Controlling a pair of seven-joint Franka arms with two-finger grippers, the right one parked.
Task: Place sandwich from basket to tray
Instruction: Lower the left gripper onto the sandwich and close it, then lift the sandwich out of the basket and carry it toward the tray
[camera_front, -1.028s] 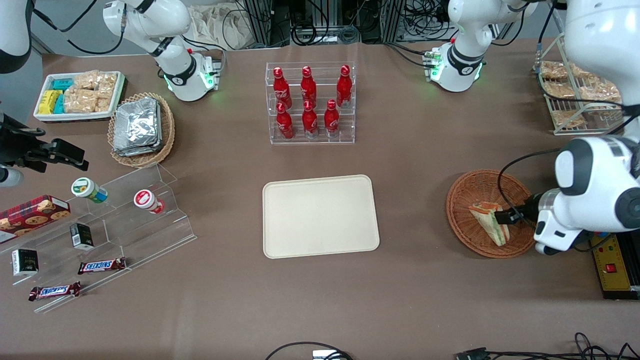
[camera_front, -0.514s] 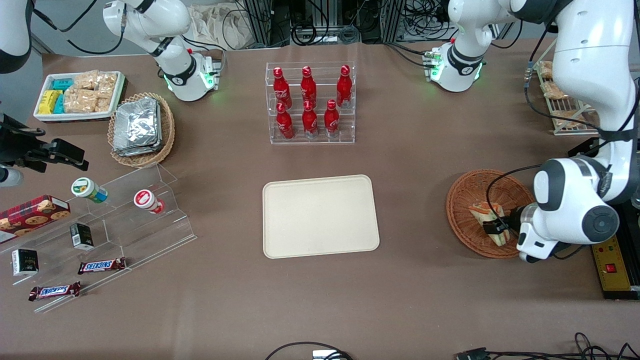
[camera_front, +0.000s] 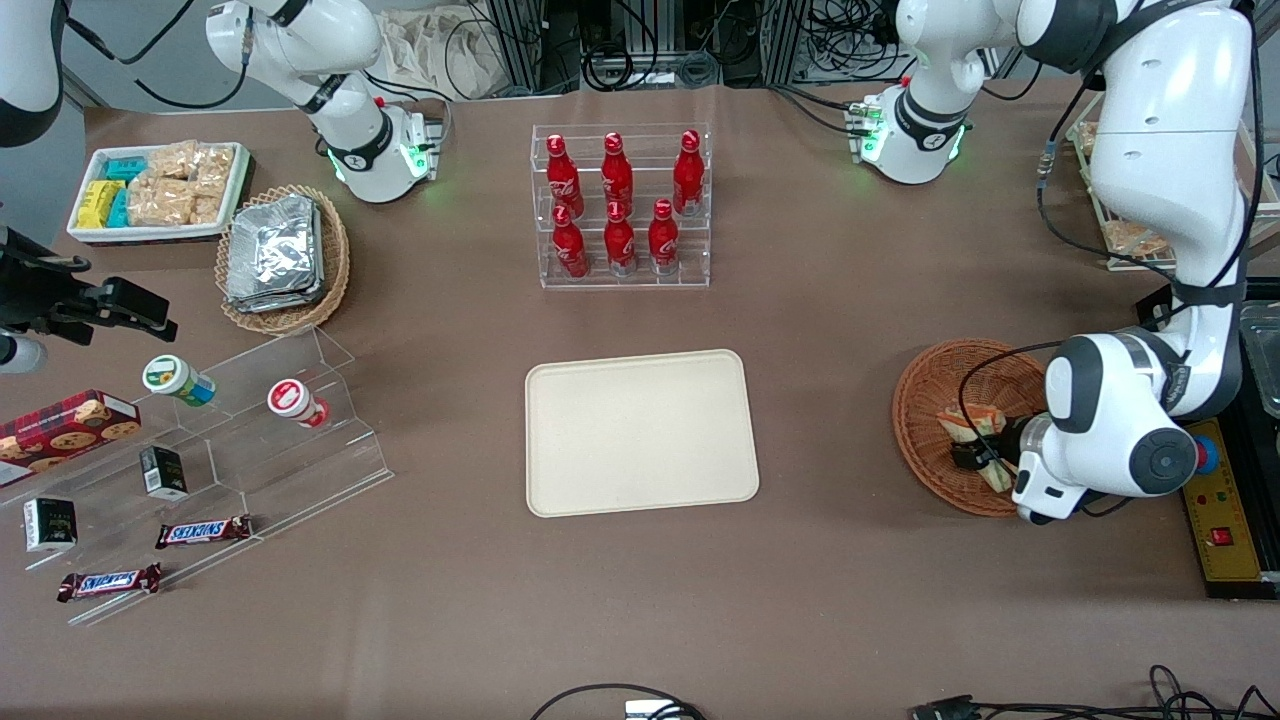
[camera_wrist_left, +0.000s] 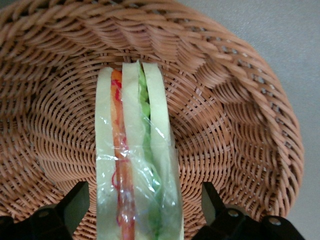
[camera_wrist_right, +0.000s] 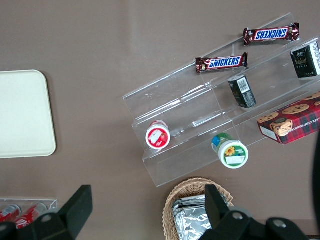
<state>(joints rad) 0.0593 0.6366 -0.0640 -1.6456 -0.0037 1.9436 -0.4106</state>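
Observation:
The sandwich (camera_front: 966, 421), a plastic-wrapped wedge with orange and green filling, lies in the reddish-brown wicker basket (camera_front: 928, 385) toward the working arm's end of the table. My left gripper (camera_front: 976, 456) is down in the basket and open. One finger stands on each side of the sandwich (camera_wrist_left: 135, 160), with a gap showing between each finger (camera_wrist_left: 76, 202) and the wrap. The basket's woven wall (camera_wrist_left: 235, 110) surrounds them. The cream tray (camera_front: 640, 432) lies flat and bare at the table's middle; it also shows in the right wrist view (camera_wrist_right: 22, 115).
A clear rack of red bottles (camera_front: 620, 205) stands farther from the front camera than the tray. A wire rack of snack packets (camera_front: 1130, 215) and a yellow control box (camera_front: 1225, 530) flank the basket. A clear stepped stand (camera_front: 250, 440) with snacks sits toward the parked arm's end.
My left gripper has come down, so its open fingers now straddle the sandwich. The sandwich has stayed in place.

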